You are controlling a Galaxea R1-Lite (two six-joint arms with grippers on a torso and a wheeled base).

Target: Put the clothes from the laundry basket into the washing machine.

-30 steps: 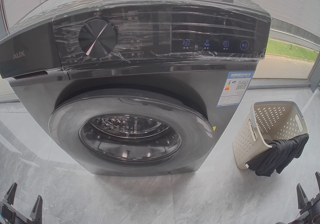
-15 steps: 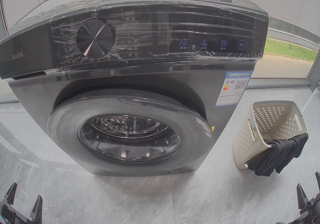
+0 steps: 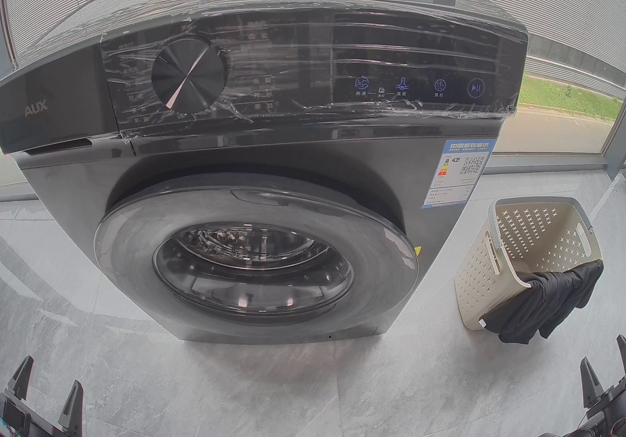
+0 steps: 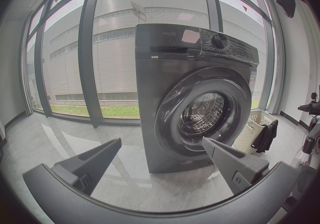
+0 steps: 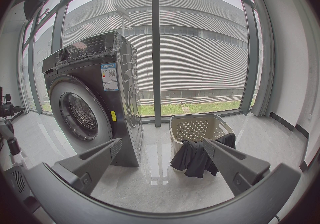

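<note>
Grey floor tiles (image 3: 391,386) hold the washing machine (image 3: 261,151), door (image 3: 254,262) shut, and beside it the laundry basket (image 3: 481,265) with black clothes (image 3: 548,305) draped over its rim. Both the left gripper (image 3: 51,374) and right gripper (image 3: 603,353) hang spread, empty (well apart from both). Tugging them might tip the basket.

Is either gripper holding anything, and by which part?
Nothing is held. The left gripper and right gripper both have open, empty jaws; the black garment hangs over the laundry basket rim.
</note>
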